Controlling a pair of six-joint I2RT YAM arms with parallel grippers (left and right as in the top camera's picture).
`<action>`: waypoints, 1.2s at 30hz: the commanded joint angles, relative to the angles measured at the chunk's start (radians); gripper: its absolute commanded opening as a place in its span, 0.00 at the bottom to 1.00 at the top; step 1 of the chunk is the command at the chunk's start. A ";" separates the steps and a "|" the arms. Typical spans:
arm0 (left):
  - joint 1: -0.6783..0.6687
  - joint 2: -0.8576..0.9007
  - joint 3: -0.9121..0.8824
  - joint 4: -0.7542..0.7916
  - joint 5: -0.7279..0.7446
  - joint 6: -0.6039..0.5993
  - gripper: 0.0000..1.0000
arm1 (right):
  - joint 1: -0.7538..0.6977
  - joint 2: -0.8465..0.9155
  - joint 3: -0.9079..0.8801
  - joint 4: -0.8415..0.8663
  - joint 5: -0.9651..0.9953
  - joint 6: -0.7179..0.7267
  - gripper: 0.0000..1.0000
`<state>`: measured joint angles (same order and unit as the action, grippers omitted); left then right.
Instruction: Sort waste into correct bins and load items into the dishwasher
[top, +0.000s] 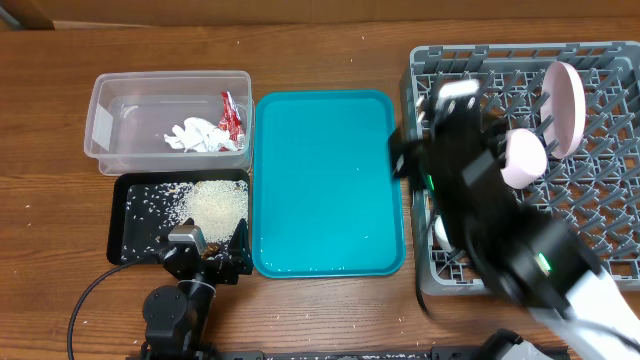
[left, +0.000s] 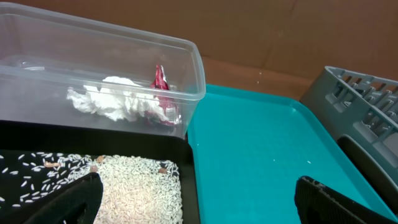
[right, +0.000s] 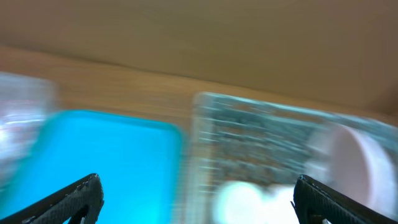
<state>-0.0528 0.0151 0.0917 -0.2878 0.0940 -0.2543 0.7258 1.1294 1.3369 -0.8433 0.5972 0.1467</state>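
The clear tub (top: 105, 120) holds the crumpled white napkin (top: 195, 135) and the red wrapper (top: 232, 115); both also show in the left wrist view (left: 112, 102), (left: 160, 84). The rice scraps (top: 215, 205) lie in the black tray (top: 125, 245). My left gripper (left: 199, 205) is open and empty, low over the black tray's right edge. The grey dish rack (top: 600, 200) holds the upright pink plate (top: 565, 105) and a pale bowl (top: 522, 158). My right gripper (right: 199, 199) is open and empty, blurred, over the rack's left part. A white round blur (right: 249, 199) lies below it. No chopsticks show.
The teal serving tray (top: 325, 180) lies between the two bins and the rack, with nothing on it. The right arm (top: 500, 230) stretches across the rack's left half and hides what is under it. Brown wooden table all around.
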 joint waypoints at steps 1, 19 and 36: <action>-0.006 -0.011 -0.003 0.001 0.007 0.004 1.00 | 0.119 -0.134 0.023 -0.001 -0.220 0.037 1.00; -0.006 -0.011 -0.003 0.001 0.007 0.004 1.00 | 0.197 -0.316 0.022 -0.195 -0.043 -0.032 1.00; -0.006 -0.011 -0.003 0.001 0.007 0.004 1.00 | -0.526 -0.581 -0.369 0.090 -0.641 -0.031 1.00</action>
<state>-0.0528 0.0151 0.0917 -0.2874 0.0944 -0.2543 0.2661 0.6209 1.0363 -0.7715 0.1120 0.1219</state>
